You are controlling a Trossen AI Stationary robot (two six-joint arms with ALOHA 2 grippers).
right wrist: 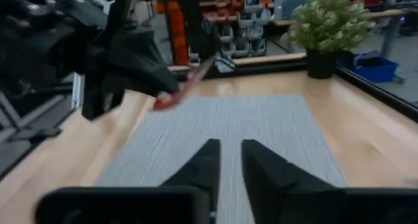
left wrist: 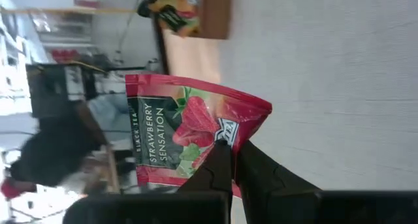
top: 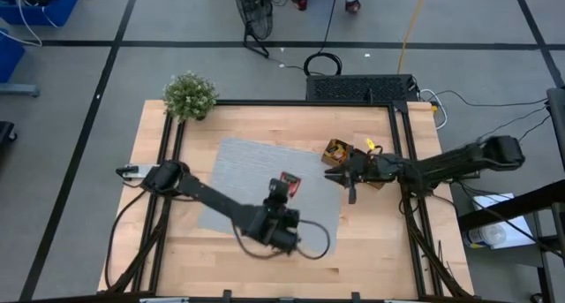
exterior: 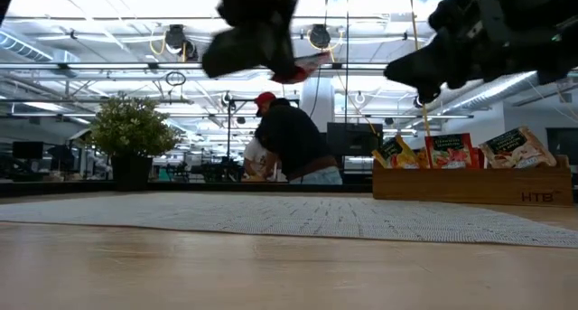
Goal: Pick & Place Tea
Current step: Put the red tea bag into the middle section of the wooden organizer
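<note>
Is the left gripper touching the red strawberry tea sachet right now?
Touching. The left wrist view shows the left gripper shut on the lower edge of the red strawberry tea sachet, held above the grey mat.

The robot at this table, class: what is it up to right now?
The left gripper is shut on a red strawberry tea sachet and holds it in the air above the grey mat. The right gripper holds nothing and hangs over the mat's edge, close to the wooden tray, which has more sachets standing in it. A potted plant sits at a far corner of the table. A person stands in the room behind.
</note>
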